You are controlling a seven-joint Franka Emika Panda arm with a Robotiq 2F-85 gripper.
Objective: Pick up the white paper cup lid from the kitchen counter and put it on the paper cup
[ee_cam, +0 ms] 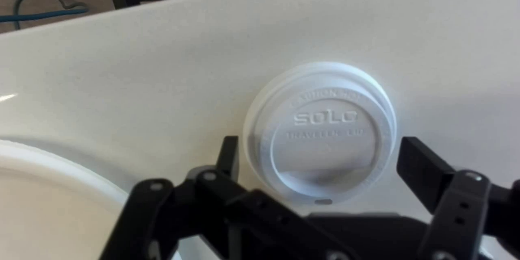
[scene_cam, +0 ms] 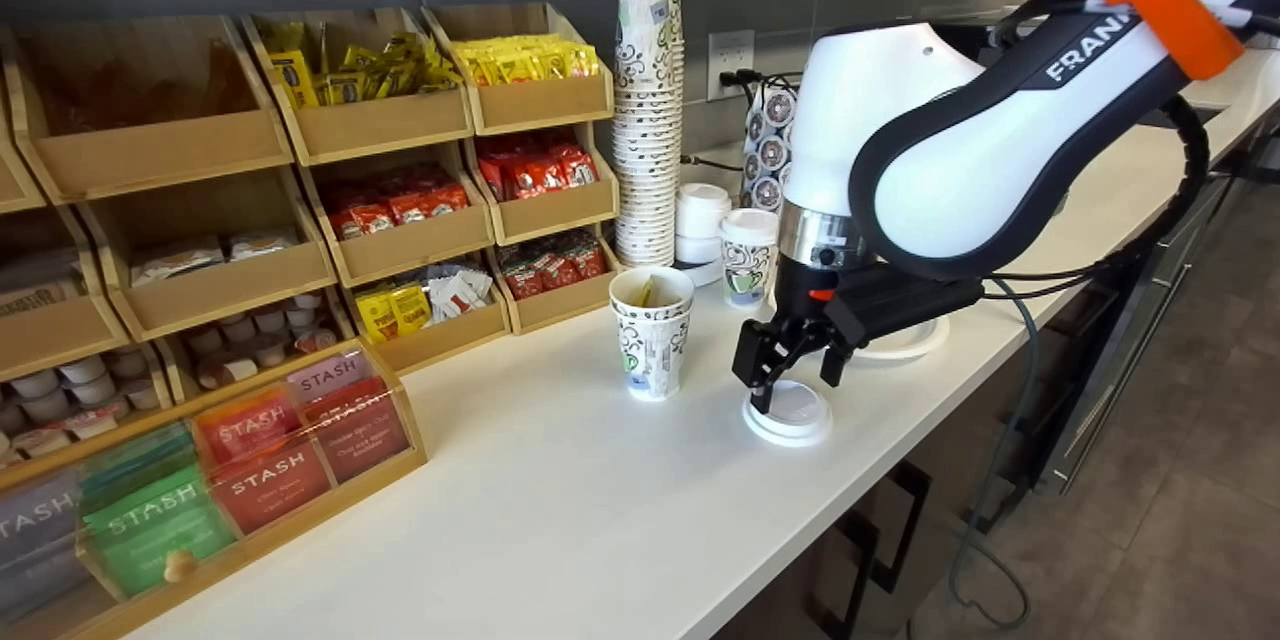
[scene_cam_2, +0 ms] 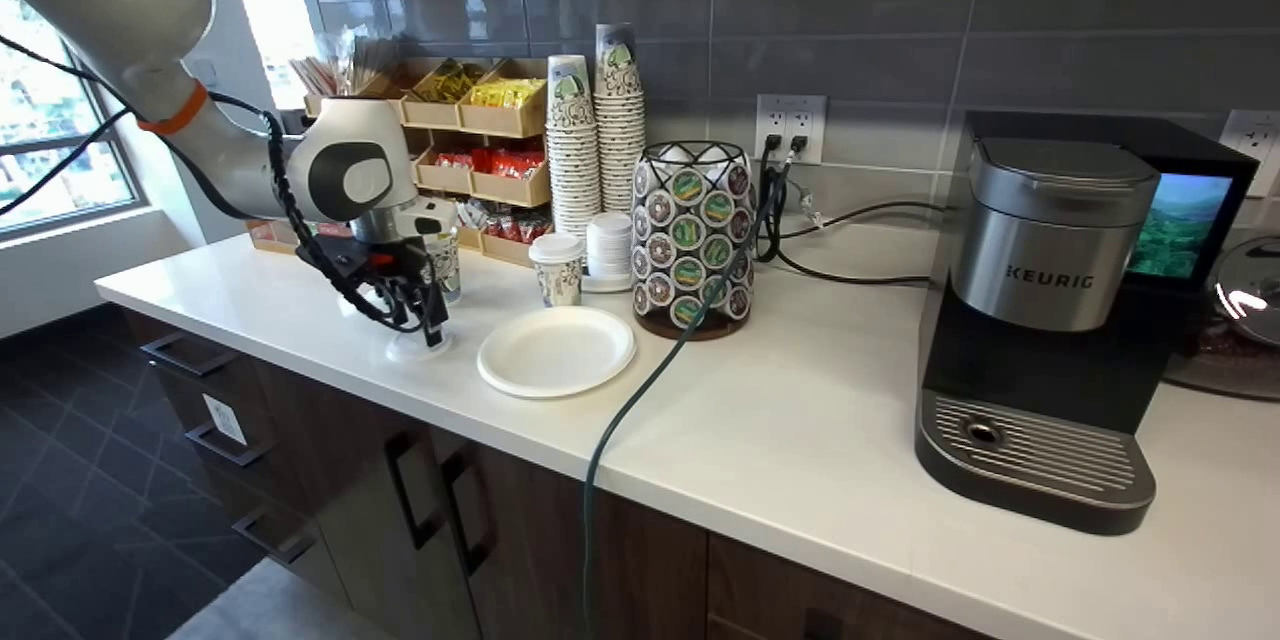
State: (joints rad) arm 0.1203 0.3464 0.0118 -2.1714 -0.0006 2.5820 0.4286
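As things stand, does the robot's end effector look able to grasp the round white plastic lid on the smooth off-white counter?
Probably yes. The black end effector is open, its fingers on opposite sides of the round lid in the wrist view, and nothing else appears between them.

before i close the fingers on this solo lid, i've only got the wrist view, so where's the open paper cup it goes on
Observer: In an exterior view, the paper cup stands upright on the kitchen counter, between the lid and the wooden shelves.
Operator: anything inside it
Observer: Yes, something yellow shows in its mouth; I can't tell what it is.
Operator: is there another one near the plate i could mix it up with
Observer: Yes, in an exterior view a lidded cup stands on the far side of the plate.
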